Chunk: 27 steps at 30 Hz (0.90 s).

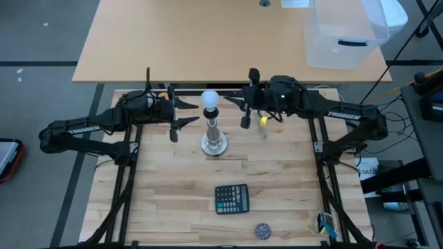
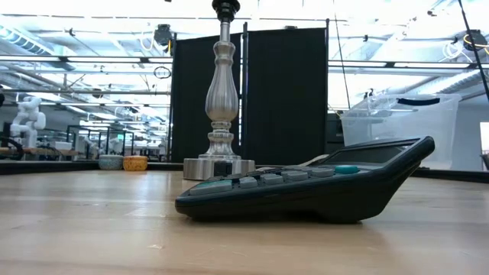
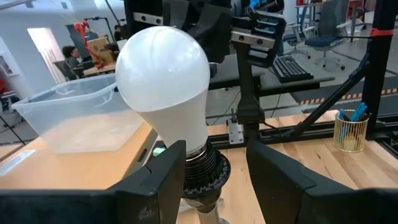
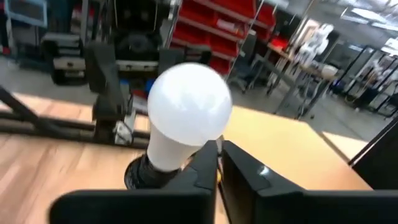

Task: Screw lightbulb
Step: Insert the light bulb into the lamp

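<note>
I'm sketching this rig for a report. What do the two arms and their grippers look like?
Both arms are dark, near black, jointed, with white lettering along one link. The left gripper and right gripper each have two flat, dark, angular fingers. Dark cables run along the arms; a green light glows on the right wrist.

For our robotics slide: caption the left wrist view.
White lightbulb seated in the stand's dark socket, left gripper fingers pointing toward it.

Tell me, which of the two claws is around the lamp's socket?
Neither: the left claw's open fingers stop short of the dark socket under the lightbulb. The right claw is nearly shut beside the bulb.
</note>
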Each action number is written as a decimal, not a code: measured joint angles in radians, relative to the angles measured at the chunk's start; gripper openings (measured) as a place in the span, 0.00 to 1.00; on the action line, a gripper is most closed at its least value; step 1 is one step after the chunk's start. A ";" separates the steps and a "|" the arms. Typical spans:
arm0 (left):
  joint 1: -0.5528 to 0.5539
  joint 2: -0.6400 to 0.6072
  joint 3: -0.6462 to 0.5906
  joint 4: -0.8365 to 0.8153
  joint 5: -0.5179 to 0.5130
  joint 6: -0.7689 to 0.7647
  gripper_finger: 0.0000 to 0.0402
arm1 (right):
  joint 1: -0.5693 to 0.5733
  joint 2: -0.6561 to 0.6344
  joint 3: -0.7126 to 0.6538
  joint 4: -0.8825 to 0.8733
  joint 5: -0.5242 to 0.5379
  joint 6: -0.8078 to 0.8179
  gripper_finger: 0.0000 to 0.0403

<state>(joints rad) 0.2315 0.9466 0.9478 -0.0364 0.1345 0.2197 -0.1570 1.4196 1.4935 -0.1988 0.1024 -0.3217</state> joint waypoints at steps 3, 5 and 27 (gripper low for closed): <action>0.002 0.000 0.000 0.000 -0.010 0.000 0.44 | 0.001 0.029 0.062 -0.095 0.012 -0.017 0.14; 0.002 0.000 0.000 0.000 -0.028 0.000 0.44 | 0.009 0.042 0.110 -0.155 0.044 -0.037 0.22; 0.002 0.000 0.000 -0.001 -0.076 -0.002 0.44 | 0.021 0.270 0.725 -0.689 -0.030 0.148 0.78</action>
<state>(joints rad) 0.2333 0.9461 0.9478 -0.0376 0.0589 0.2180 -0.1360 1.6896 2.2189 -0.8875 0.0723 -0.1737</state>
